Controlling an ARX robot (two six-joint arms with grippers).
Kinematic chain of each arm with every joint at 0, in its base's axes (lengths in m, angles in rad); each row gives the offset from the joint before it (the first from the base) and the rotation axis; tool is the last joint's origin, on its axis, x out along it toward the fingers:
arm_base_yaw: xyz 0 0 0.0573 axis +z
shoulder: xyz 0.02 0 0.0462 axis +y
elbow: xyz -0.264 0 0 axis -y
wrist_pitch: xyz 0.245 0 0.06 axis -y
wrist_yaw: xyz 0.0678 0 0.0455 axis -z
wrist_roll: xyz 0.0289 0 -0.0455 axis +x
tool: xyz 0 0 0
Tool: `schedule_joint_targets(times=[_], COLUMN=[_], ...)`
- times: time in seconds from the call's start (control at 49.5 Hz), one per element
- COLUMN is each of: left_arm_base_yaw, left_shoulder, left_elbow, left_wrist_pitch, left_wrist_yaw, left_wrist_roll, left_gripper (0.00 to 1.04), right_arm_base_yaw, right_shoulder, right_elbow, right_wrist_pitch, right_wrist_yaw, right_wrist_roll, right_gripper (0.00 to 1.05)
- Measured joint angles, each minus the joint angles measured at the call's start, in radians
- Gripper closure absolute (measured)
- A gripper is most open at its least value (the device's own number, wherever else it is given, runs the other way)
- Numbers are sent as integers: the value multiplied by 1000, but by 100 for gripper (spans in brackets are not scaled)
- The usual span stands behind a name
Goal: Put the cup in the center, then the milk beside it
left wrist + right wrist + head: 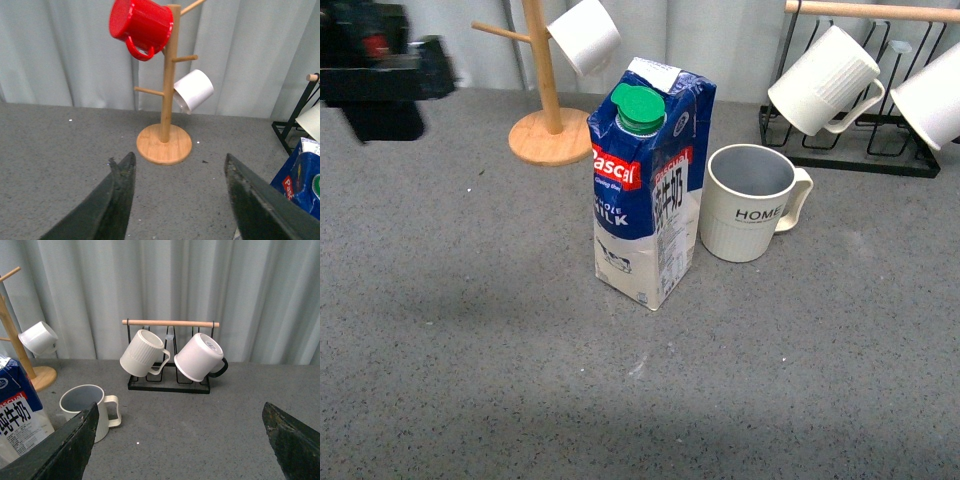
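Observation:
The milk (650, 190), a tall blue-and-white carton with a green cap, stands upright mid-table. Just right of it and close beside it stands the cup (750, 215), off-white with "HOME" on it, handle pointing right. In the right wrist view the cup (85, 407) and an edge of the milk (20, 415) lie off to one side of my open right gripper (180, 407), which holds nothing. My left gripper (179, 156) is open and empty over bare table, with a corner of the milk (300, 175) at the frame edge. The left arm (380, 75) is a dark blur at the far left.
A wooden mug tree (548, 110) stands behind the milk, carrying a small white cup (585, 35) and a red mug (140, 25). At the back right a black wire rack (170, 385) with a wooden bar holds two white mugs (825, 80).

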Motion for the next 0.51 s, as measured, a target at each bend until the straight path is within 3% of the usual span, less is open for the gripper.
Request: schedule_joint_targets(times=[0.101, 0.242, 0.505], left_arm_base_yaw=[74, 145, 254], left_shoulder=[-139, -266, -549], left_elbow=[-100, -174, -265], left_wrist_pitch=[-29, -94, -282], left_wrist_yaw=[76, 142, 247], left_wrist_roll=[10, 14, 19], left_gripper=[74, 101, 101], right_arm_base_yaw=[0, 0, 0], right_shoulder=[0, 0, 0], right_elbow=[0, 0, 0], right_wrist_pitch=[0, 0, 0], right_wrist_yaw=[-3, -3, -3], right_wrist_roll=[0, 0, 0], right_gripper=[9, 9, 9])
